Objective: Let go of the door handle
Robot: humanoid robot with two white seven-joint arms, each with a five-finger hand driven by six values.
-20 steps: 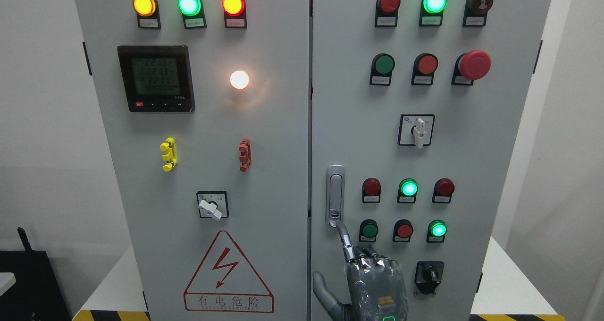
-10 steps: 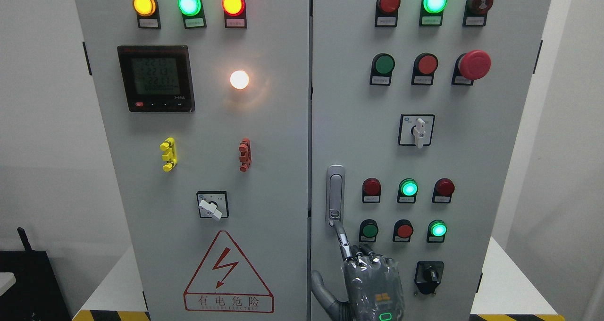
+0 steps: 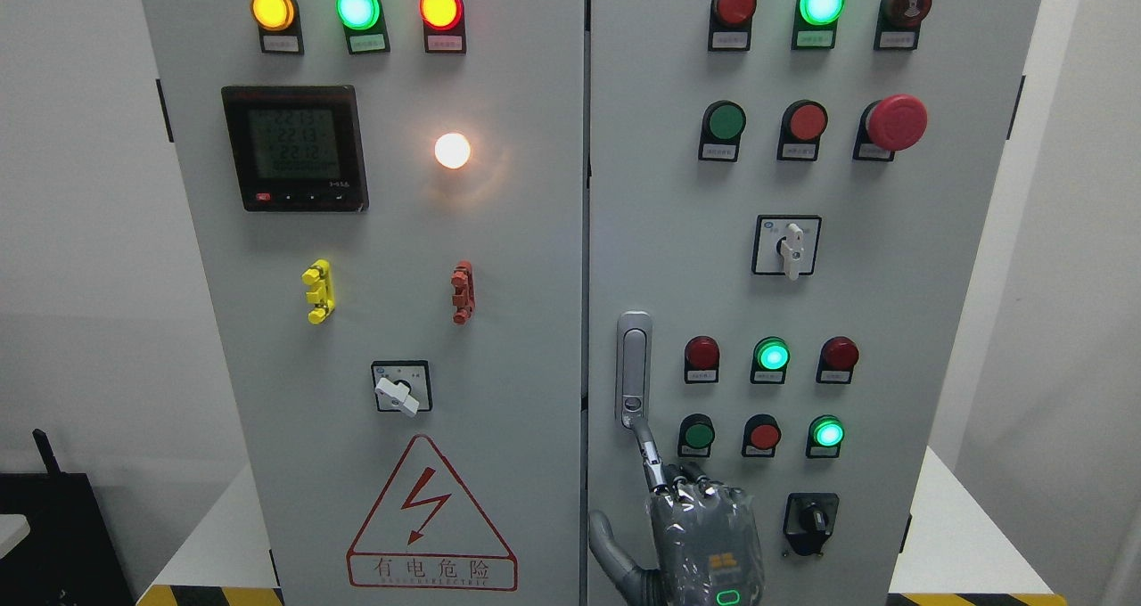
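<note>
The silver door handle stands upright on the left edge of the cabinet's right door, lying flush in its recess. My right hand rises from the bottom edge just below it, back toward the camera. Its index finger is stretched up and its tip touches the handle's lower end by the round lock. The other fingers are curled at the knuckles and the thumb sticks out to the left. The hand grasps nothing. The left arm is out of the picture.
Lit and unlit push buttons and a black rotary knob sit close to the right of the hand. A white selector switch is higher up. The left door carries a meter, lamps and a red warning triangle.
The right hand has drifted slightly left and up, with its index fingertip staying at the handle's lower end. The handle itself has not moved.
</note>
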